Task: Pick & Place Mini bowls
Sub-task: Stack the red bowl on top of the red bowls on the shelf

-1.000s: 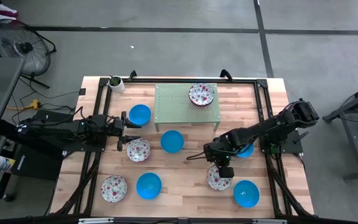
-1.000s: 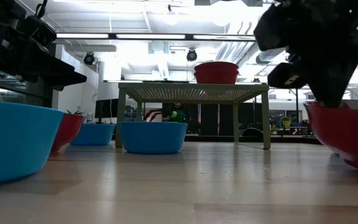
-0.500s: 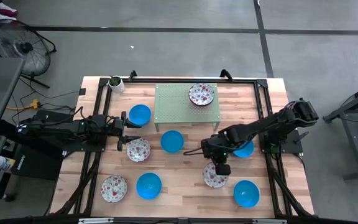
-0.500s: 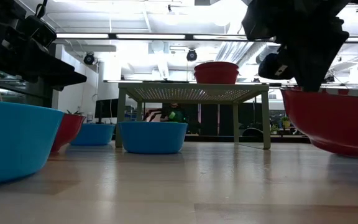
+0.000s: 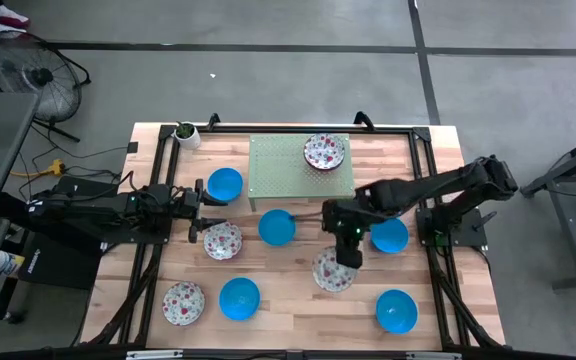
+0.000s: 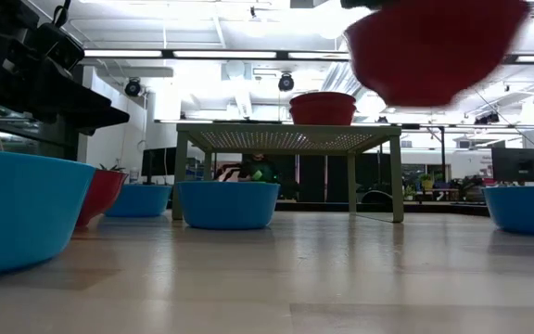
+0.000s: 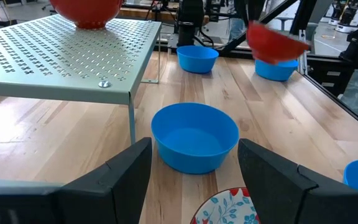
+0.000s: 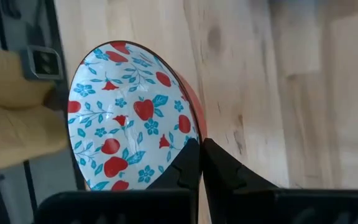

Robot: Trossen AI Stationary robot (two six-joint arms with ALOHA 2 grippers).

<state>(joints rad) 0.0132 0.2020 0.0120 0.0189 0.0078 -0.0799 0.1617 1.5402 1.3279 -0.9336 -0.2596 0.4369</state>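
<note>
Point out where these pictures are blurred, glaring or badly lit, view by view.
Low view: ceiling lights blow out to white, and the lifted floral bowl is smeared. Left wrist view: the same bowl shows blurred far off, while the blue bowl ahead is sharp. Right wrist view: the bowl's inside is crisp, the wooden table beyond it soft. High view: even light.

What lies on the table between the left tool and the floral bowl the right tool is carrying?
In the high view, between the left tool and the carried floral bowl lie another floral bowl and a blue bowl.

Table [image 5: 298,300] – pale smooth wood; floral bowl [image 8: 129,124] – glossy glaze.
</note>
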